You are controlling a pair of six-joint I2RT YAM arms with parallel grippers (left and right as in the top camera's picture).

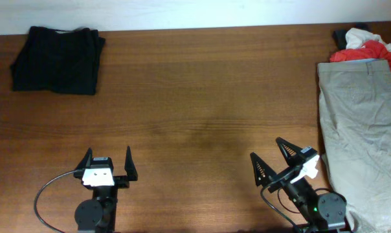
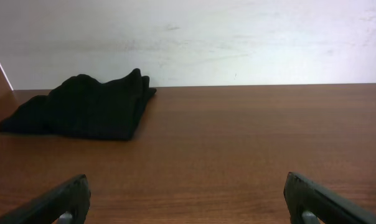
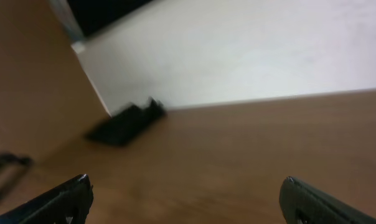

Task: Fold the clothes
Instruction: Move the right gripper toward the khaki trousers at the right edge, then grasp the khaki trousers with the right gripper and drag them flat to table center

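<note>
Khaki-beige trousers (image 1: 357, 123) lie wrinkled along the table's right edge. A red garment (image 1: 377, 53) and a white one (image 1: 357, 37) are heaped at their far end. A folded black garment (image 1: 56, 59) lies at the far left; it also shows in the left wrist view (image 2: 82, 109) and, blurred, in the right wrist view (image 3: 126, 123). My left gripper (image 1: 108, 158) is open and empty near the front edge; its fingers (image 2: 187, 196) frame bare wood. My right gripper (image 1: 268, 154) is open and empty, just left of the trousers, angled to the far left (image 3: 185, 193).
The brown wooden table (image 1: 202, 97) spans the view, with a pale wall (image 2: 238, 37) beyond its far edge. A dark item (image 1: 341, 35) peeks out beside the white garment. Cables loop by the left arm's base (image 1: 43, 194).
</note>
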